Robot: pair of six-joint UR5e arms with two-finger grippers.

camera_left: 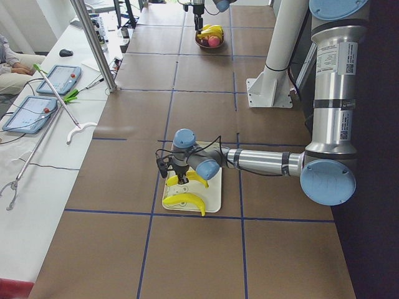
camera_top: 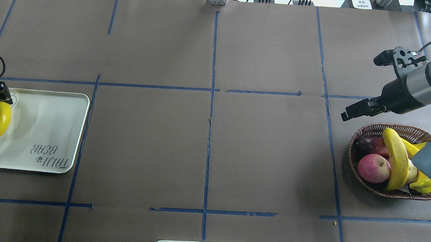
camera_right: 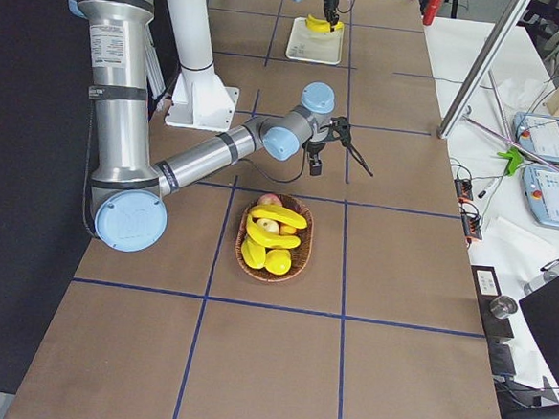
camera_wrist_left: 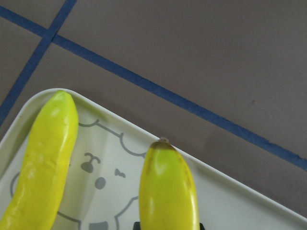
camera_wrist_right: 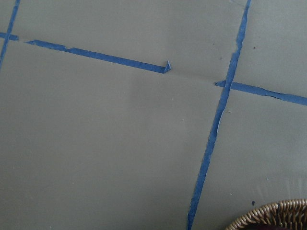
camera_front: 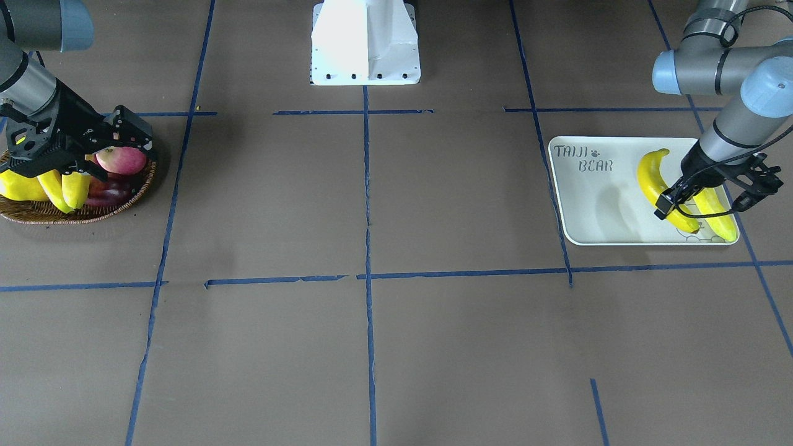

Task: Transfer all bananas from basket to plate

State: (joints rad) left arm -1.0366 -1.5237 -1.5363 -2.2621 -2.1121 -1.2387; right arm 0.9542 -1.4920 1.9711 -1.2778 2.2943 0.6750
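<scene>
One banana lies free on the off-white plate (camera_front: 595, 186), one (camera_front: 722, 223) is held above it in my left gripper (camera_front: 712, 201). The left gripper seems shut on this banana, which is just above the plate. In the left wrist view the held banana (camera_wrist_left: 168, 191) is beside the other (camera_wrist_left: 45, 158) over the bear drawing. The wicker basket (camera_top: 358, 143) holds two more bananas (camera_top: 396, 160), one (camera_top: 421, 179) partly hidden by my right arm. My right gripper (camera_top: 348, 112) looks open and empty, above the table just beyond the basket's rim (camera_wrist_right: 278, 213).
In the basket a red apple (camera_top: 373, 168) and a dark fruit (camera_top: 369, 145) lie beside the bananas. A white pillar (camera_front: 365, 43) stands at the middle of one table edge. Blue tape lines cross the brown table cover between basket and plate.
</scene>
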